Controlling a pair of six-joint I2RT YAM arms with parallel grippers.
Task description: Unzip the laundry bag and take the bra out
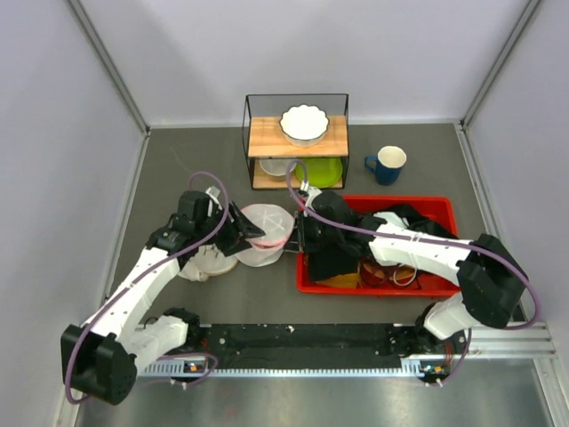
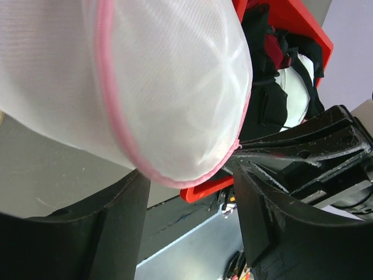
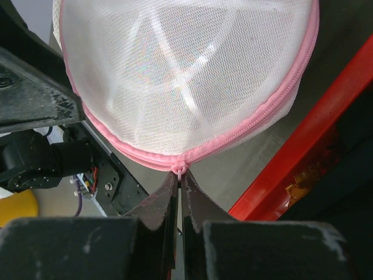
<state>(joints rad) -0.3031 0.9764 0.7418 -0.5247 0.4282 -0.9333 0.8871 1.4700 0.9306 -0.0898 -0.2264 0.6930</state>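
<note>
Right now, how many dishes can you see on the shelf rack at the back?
3: a white scalloped bowl on the wooden top of the rack; a green plate and a pale dish on the lower shelf. More may be hidden underneath.

My left tool [image 1: 252, 233] reaches right with its black fingers [image 2: 116, 233] spread wide. My right tool [image 3: 179, 181] reaches left toward it, fingers pressed together, pinching a small pink zipper pull [image 3: 180, 169].
</note>
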